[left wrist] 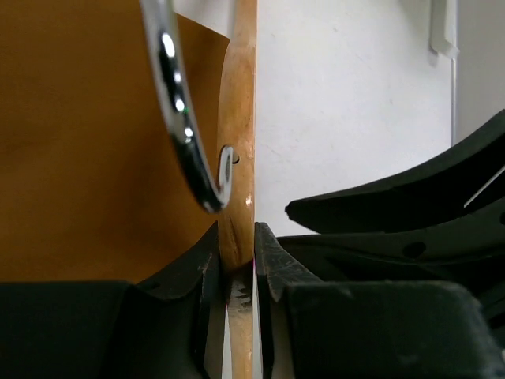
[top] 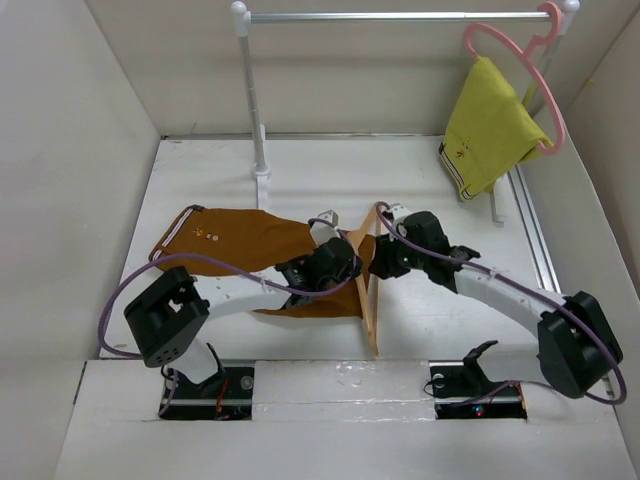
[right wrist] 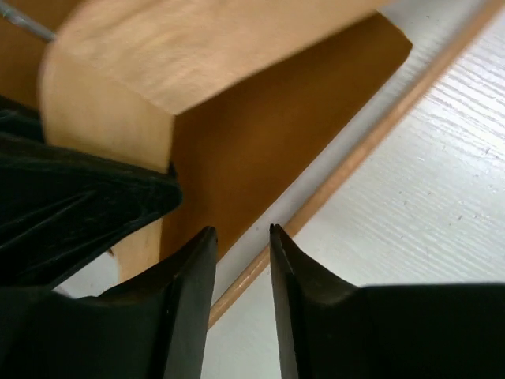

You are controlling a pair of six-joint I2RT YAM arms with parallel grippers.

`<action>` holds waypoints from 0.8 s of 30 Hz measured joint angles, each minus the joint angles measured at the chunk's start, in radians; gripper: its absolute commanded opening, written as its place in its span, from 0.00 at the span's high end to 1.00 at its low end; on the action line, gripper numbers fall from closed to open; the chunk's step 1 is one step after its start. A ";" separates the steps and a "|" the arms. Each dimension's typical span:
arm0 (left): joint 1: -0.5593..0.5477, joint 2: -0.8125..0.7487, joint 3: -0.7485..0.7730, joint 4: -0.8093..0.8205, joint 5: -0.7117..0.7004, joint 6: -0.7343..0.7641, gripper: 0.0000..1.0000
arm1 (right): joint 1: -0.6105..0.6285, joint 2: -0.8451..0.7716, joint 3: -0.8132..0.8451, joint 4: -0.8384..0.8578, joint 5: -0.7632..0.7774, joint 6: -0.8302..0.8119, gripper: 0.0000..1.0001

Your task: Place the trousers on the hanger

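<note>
While trousers (top: 245, 245) lie spread flat on table (top: 430, 200), left of centre, hanger (top: 373, 310) sits at their right edge, touching cloth. Left gripper (left wrist: 238, 241) clamped tight on hanger's wooden neck, just below metal hook (left wrist: 180, 126). Right gripper (right wrist: 241, 233) hovers over hanger's thin lower bar and trouser edge, fingers narrowly apart, nothing between them.

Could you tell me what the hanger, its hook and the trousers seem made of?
The hanger looks like pale varnished wood, showing grain and glossy highlights. Its hook looks like polished metal, mirror-bright. The trousers look like matte rust-brown cloth, possibly cotton.
</note>
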 measured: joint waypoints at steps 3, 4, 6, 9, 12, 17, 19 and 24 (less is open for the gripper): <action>0.001 0.031 -0.010 0.024 -0.075 -0.017 1.00 | -0.018 0.076 -0.002 0.061 0.007 0.025 0.49; 0.000 0.039 -0.012 0.029 -0.085 -0.019 1.00 | -0.023 0.100 -0.004 0.087 0.006 0.033 0.49; -0.003 0.050 -0.019 0.042 -0.099 -0.024 1.00 | -0.028 0.142 -0.010 0.130 0.010 0.050 0.47; -0.008 0.052 -0.035 0.067 -0.109 -0.035 1.00 | -0.027 0.196 -0.018 0.186 0.006 0.077 0.50; -0.008 0.052 -0.053 0.098 -0.105 -0.043 1.00 | -0.019 0.238 -0.039 0.250 0.003 0.108 0.54; -0.008 0.053 -0.073 0.134 -0.097 -0.048 1.00 | 0.014 0.249 -0.061 0.287 0.022 0.163 0.48; -0.008 0.053 -0.073 0.134 -0.095 -0.045 1.00 | 0.019 0.240 -0.089 0.312 0.032 0.189 0.45; -0.007 0.045 -0.082 0.132 -0.080 -0.040 1.00 | 0.040 0.221 -0.125 0.336 0.055 0.251 0.41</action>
